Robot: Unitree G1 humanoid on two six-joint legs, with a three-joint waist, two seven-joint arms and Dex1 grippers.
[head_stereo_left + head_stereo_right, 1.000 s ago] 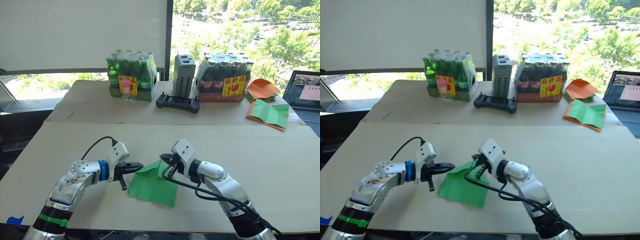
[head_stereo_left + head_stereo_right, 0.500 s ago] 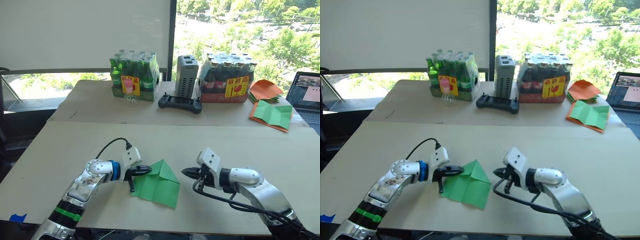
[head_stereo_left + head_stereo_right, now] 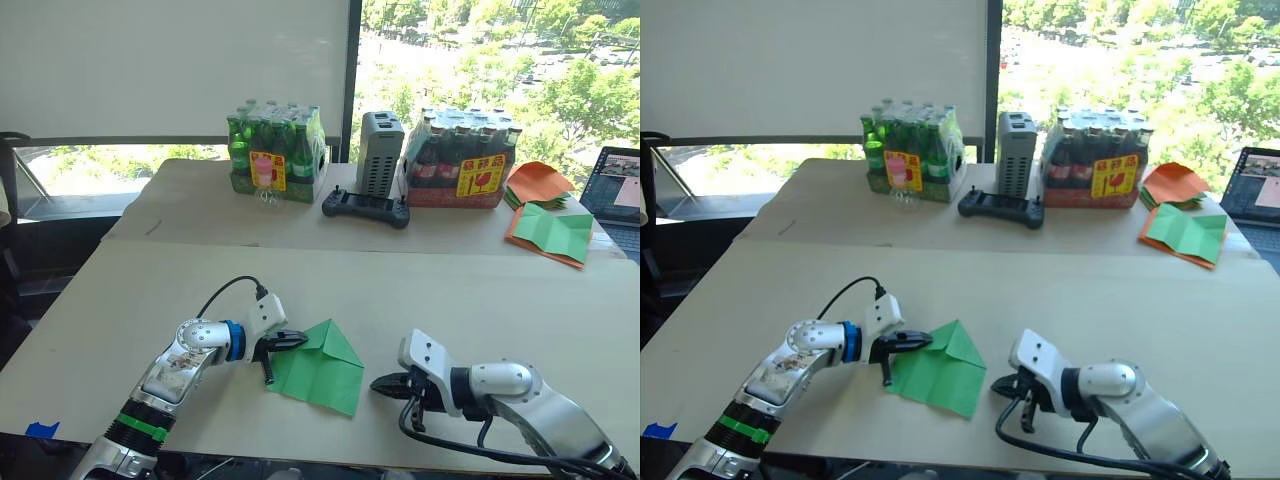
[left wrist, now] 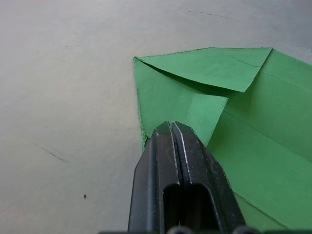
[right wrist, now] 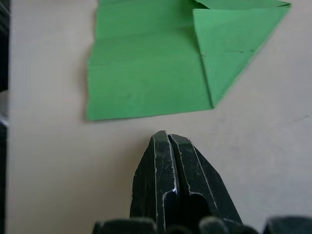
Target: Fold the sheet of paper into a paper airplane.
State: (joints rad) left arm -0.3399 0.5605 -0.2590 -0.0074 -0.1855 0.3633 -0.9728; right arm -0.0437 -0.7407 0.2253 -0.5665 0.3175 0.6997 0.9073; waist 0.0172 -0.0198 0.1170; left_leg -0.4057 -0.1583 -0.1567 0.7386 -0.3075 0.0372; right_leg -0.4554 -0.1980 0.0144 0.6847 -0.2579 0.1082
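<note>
Labels on the bottle packs (image 3: pixel 264 170) are too small to read.

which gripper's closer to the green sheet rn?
Left. The left gripper has its shut fingertips over the sheet of paper at its folded corner; the right gripper sits shut on the table beside it, apart.

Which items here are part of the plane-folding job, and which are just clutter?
In the job:
- sheet of paper, two corners folded to a point
- left gripper, jaws shut, at its edge
- right gripper, jaws shut, beside it

Lying about:
- green bottle pack
- dark bottle pack
- controller
- grey box
- orange sheets
- laptop
</note>
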